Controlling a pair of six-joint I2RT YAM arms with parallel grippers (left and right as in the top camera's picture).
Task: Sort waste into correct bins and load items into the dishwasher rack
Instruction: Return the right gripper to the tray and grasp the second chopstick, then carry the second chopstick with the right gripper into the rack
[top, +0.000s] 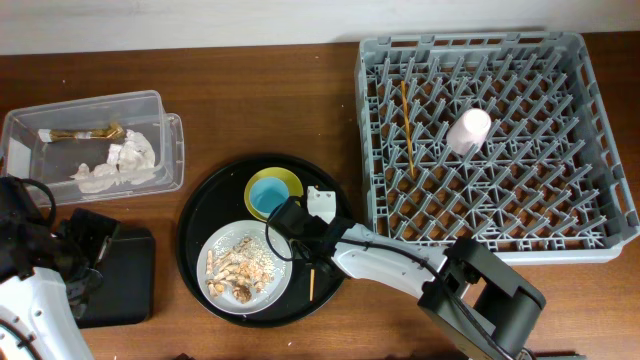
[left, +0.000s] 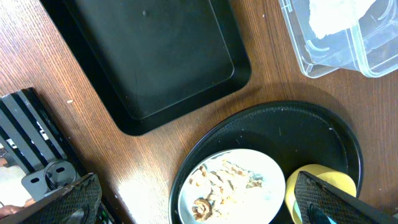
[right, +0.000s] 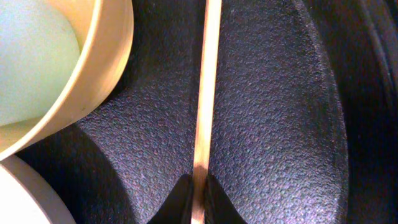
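Pinching the loose wooden chopstick (right: 205, 93) around its middle, the right gripper (right: 199, 202) has its jaws pressed against both sides of the stick, low over the round black tray (right: 273, 112). So tight a grip suits something this thin, which would likely slip out of a looser hold. The stick runs along the tray floor just beside the yellow bowl (right: 109, 68) without touching its wall, and the wrist view does not show whether it is clear of the surface. The light-blue cup (top: 268, 197) sits nested inside that bowl. Next to it, the round white-grey plate (top: 272, 288) carries the crumbly food scraps (top: 240, 265), so it probably cannot be racked until it is emptied. The other chopstick (top: 407, 120) lies among the pegs of the dishwasher rack (top: 470, 42), near the small pink cup (top: 468, 130), which is likely why this stick is the one being taken: the pair belongs together. Further out, the left gripper (left: 199, 208) hangs with its fingers spread wide and holding nothing, above the shallow black tray (left: 161, 56). That tray is bare and seems meant for the scraps. At the far left, the clear tub (top: 170, 150) holds the crumpled napkins (top: 120, 165) and the brown wrapper (top: 80, 133), so the paper waste looks sorted.
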